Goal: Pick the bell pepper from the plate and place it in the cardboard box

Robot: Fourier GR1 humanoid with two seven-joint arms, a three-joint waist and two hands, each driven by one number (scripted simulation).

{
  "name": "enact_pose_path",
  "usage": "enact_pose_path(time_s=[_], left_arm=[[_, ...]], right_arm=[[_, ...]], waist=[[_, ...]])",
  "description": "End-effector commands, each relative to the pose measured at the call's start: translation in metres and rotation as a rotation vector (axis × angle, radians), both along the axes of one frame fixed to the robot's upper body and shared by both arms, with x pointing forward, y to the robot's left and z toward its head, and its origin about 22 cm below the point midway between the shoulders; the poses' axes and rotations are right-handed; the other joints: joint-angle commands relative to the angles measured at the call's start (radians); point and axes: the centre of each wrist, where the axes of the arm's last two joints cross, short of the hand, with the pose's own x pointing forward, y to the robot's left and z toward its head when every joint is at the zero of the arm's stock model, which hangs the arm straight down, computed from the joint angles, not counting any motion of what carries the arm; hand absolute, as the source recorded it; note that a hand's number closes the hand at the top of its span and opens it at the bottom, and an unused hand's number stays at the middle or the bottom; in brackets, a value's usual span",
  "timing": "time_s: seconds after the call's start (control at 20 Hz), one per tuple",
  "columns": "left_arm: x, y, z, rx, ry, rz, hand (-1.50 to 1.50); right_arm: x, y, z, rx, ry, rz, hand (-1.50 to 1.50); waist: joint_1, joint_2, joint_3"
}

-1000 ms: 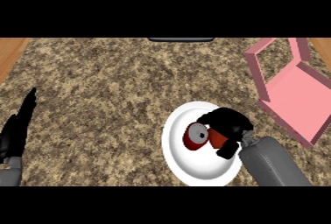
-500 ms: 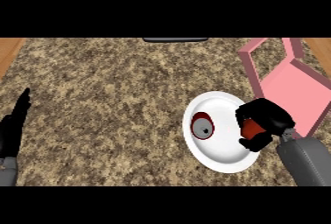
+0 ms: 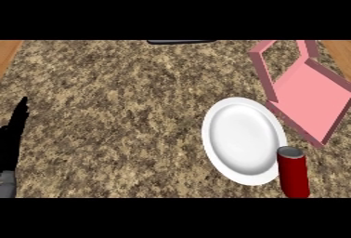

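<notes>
Steep look down on a speckled brown stone surface [image 3: 123, 116], with strips of wood at the far left corner [image 3: 8, 51] and the far right corner [image 3: 339, 51]. Right of centre, a white plate [image 3: 243, 135], oval from this angle, its white face fully in view. At the plate's near right rim, a can [image 3: 293, 174]: red, upright, taller than wide, with a dull grey top end, its left side overlapping the rim and its lower end reaching the near edge of the view. Impossible to tell whether standing on the surface or raised above it. Not inside the cardboard box [image 3: 308, 100]; near it, on its near side. Box pink, open, lying at the far right, with raised walls along its far and left sides, its near left edge just beside the plate's far right rim, seemingly touching. At the far edge, a dark flat object [image 3: 182, 42], only partly in view. At the left edge, near side, the black left hand [image 3: 14, 135] above a bit of grey forearm, resting, fingers [image 3: 22, 109] straight, close together, pointing far, holding nothing, well apart from plate and can.
</notes>
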Motion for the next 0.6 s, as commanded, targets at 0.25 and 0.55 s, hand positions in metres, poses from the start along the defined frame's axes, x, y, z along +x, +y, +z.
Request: enact_pose_path(time_s=[0.25, 0.55], left_arm=[[0.008, -0.007, -0.002, -0.002, -0.008, -0.053, 0.0], [0.012, -0.015, 0.013, 0.009, -0.001, -0.073, 0.0]], right_arm=[[-0.055, -0.088, 0.057, 0.027, -0.401, 0.008, 1.5], [-0.053, -0.1, 0.086, 0.126, -0.446, 0.119, 1.5]], waist=[[0.056, 0.002, -0.003], [0.074, 0.0, -0.005]])
